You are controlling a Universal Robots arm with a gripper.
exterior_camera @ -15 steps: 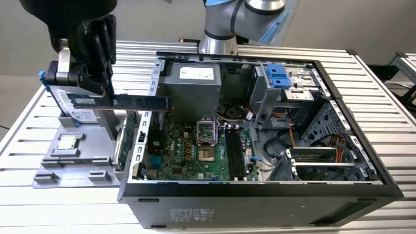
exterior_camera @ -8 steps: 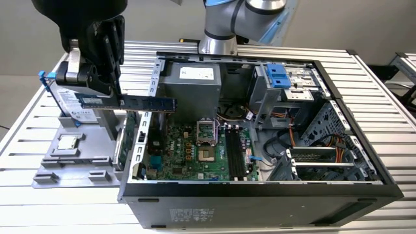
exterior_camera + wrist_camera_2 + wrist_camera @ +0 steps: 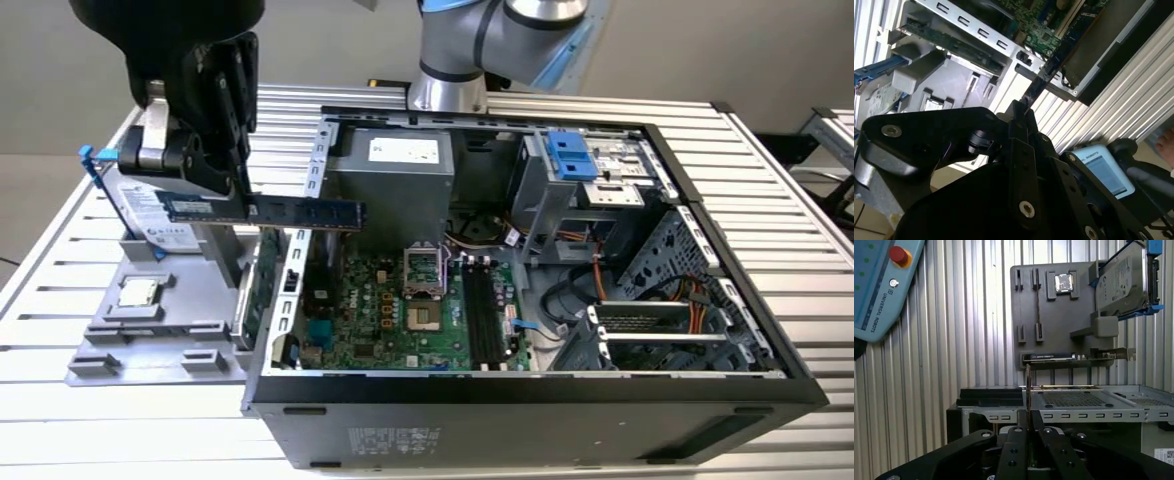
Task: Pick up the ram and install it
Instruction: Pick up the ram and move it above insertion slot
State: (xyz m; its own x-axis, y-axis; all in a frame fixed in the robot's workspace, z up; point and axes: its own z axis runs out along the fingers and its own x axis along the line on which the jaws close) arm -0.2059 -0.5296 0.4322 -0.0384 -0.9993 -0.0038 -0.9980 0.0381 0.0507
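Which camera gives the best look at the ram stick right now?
The exterior view: the ram shows its long flat side there, held part-way along by the gripper. Both wrist views show it edge-on, as a thin strip sticking out of the gripper.

In the exterior view the end of the ram (image 3: 314, 214) farthest from the computer case (image 3: 534, 395) shows just below the gripper; the top edge crops the arm (image 3: 461, 50).
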